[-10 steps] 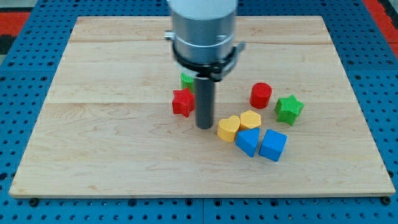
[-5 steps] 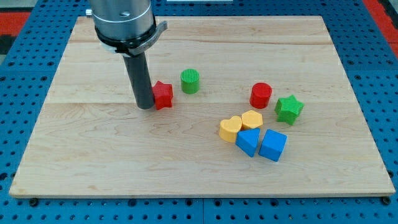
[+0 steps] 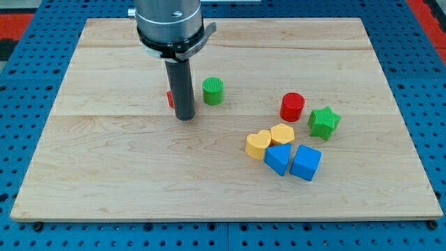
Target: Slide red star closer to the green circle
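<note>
The red star (image 3: 170, 99) is mostly hidden behind my rod; only a sliver shows at the rod's left edge. The green circle (image 3: 213, 90) stands just to the view's right of the rod, a small gap away. My tip (image 3: 185, 117) rests on the board directly in front of the red star, toward the view's bottom, and to the lower left of the green circle.
A red cylinder (image 3: 293, 107) and a green star (image 3: 323, 122) sit at the view's right. Below them cluster a yellow heart (image 3: 257, 144), a yellow hexagon (image 3: 281, 134) and two blue blocks (image 3: 278, 159) (image 3: 305, 162). The wooden board (image 3: 104, 160) lies on a blue pegboard.
My rod moved from the red star's left side to right in front of it, toward the view's right. The star now sits mostly hidden behind the rod, roughly where it was.
</note>
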{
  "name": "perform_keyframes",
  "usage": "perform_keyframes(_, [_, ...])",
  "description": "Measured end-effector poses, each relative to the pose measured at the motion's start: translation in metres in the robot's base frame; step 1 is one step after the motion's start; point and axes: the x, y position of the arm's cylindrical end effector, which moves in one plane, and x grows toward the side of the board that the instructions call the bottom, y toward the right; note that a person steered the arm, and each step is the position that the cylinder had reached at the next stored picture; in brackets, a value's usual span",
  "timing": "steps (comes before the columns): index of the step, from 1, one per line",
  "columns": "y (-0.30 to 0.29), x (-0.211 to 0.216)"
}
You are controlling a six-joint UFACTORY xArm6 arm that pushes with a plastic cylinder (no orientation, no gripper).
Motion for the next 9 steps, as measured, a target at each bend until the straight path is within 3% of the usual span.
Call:
perform_keyframes(2, [0.001,-0.015])
perform_keyframes(3, [-0.006,0.015])
perform_keyframes(4, [-0.052,0.014])
perform_keyframes(6, [-0.094,-0.028])
perform_keyframes(8, [-0.034,-0.043])
perform_keyframes(9, [-0.036,-0.052])
